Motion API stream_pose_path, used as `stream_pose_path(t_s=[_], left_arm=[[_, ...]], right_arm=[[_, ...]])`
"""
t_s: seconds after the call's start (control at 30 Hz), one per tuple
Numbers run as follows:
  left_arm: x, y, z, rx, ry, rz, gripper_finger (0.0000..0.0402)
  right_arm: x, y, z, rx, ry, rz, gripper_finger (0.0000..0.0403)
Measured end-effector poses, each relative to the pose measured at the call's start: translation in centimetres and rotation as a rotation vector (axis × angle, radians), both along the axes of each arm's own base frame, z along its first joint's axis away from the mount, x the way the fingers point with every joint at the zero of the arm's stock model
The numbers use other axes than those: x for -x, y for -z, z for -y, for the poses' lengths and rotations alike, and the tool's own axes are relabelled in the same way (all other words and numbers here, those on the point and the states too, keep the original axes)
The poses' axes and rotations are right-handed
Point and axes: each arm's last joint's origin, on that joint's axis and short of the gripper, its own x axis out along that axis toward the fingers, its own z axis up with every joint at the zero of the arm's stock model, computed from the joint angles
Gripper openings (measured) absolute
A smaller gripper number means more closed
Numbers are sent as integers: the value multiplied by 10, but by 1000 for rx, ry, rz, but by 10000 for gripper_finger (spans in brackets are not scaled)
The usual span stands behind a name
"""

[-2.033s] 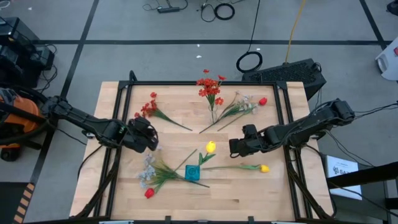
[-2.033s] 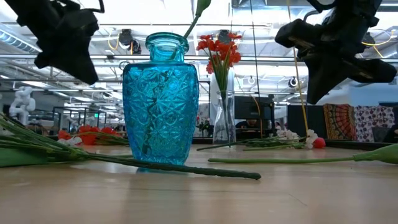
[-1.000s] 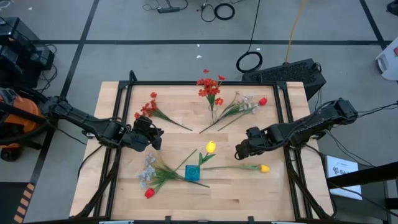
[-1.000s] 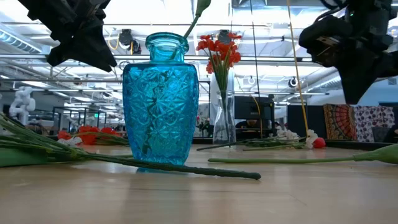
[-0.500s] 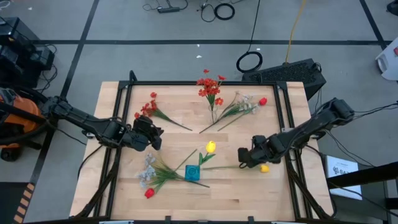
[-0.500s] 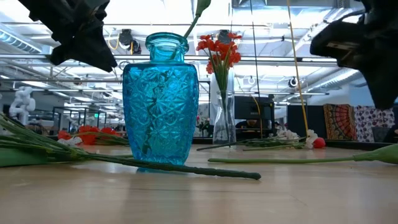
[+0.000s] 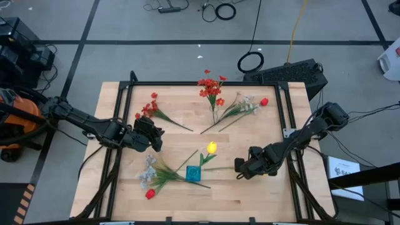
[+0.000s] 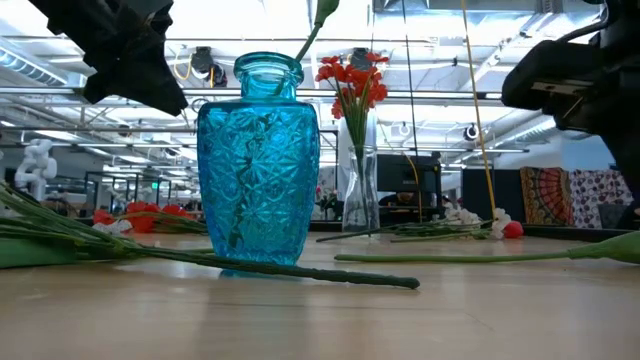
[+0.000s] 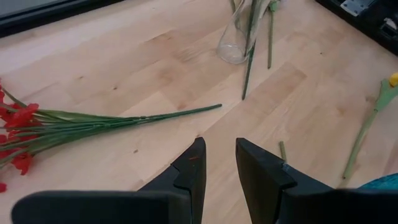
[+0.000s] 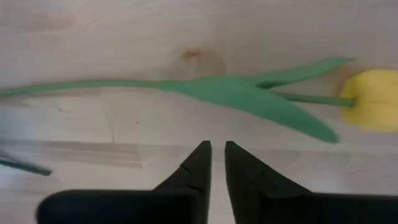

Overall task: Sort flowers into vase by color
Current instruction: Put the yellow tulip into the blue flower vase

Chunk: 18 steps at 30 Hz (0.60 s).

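A blue cut-glass vase (image 7: pixel 193 174) (image 8: pixel 258 165) stands near the table's near edge with one yellow tulip (image 7: pixel 212 148) in it. A clear vase (image 8: pixel 360 195) (image 9: pixel 236 43) farther back holds a red spray (image 7: pixel 211 87). A second yellow tulip (image 10: pixel 236 90) lies flat on the table right of the blue vase, its bud (image 10: pixel 373 99) toward the table's right. My right gripper (image 7: pixel 239 170) (image 10: pixel 217 148) hovers just over this tulip's stem, fingers slightly open, touching nothing. My left gripper (image 7: pixel 156 139) (image 9: pixel 219 146) waits above the table's left part, narrowly open.
A red spray (image 7: pixel 150 109) (image 9: pixel 25 121) lies at far left. A pale spray (image 7: pixel 245 105) with a red bud (image 7: pixel 264 101) lies at far right. A bunch of pale flowers (image 7: pixel 153 175) and a red bud (image 7: pixel 150 194) lies left of the blue vase.
My right gripper has moved toward the table's near edge and down, and now sits over the lying yellow tulip, hiding its bud from the high view. The flowers and vases have stayed put.
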Motion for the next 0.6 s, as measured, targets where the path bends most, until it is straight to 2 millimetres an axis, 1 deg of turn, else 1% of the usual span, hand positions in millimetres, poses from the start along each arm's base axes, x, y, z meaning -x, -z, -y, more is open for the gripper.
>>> stream_pose_path(t_s=[0.1,0.23,0.33,0.47,0.6], left_arm=[[0,0,0,-1,1,-3,93],[0,0,0,-1,1,-4,93],[1,1,0,-4,3,-21,93],[2,2,-1,-7,4,-29,93],[2,2,-1,-7,4,-29,93]], right_arm=[[-2,4,-1,-1,17,-6,76],[-3,7,-2,-6,128,-31,117],[-4,10,-2,-8,158,-40,143],[-4,11,-2,-2,167,-47,165],[-4,11,1,32,192,-33,173]])
